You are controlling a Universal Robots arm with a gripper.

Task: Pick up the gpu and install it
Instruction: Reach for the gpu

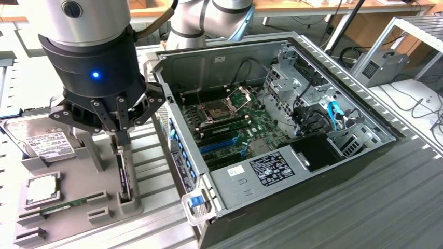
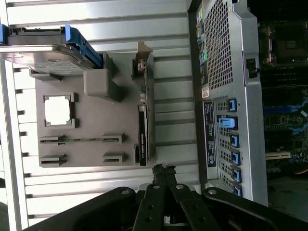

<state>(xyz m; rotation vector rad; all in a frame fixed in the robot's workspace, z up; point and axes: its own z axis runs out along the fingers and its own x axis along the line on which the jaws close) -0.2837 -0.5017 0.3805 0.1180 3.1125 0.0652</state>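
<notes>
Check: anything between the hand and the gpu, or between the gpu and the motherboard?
Nothing visible between hand and gpu: the shut hand hangs just above the card, which stands on edge in the grey holder. Toward the motherboard, the rear wall of the case rises between holder and board; its top is open.

Open computer case (image 1: pixel 232 181) beside a grey holder (image 1: pixel 82 180) on a slatted table (image 1: pixel 159 228).
The motherboard (image 1: pixel 235 124) lies exposed; the holder carries a white-labelled hard drive (image 1: pixel 41 142), a processor chip (image 1: pixel 43 189) and a narrow memory stick (image 1: pixel 59 208).
</notes>
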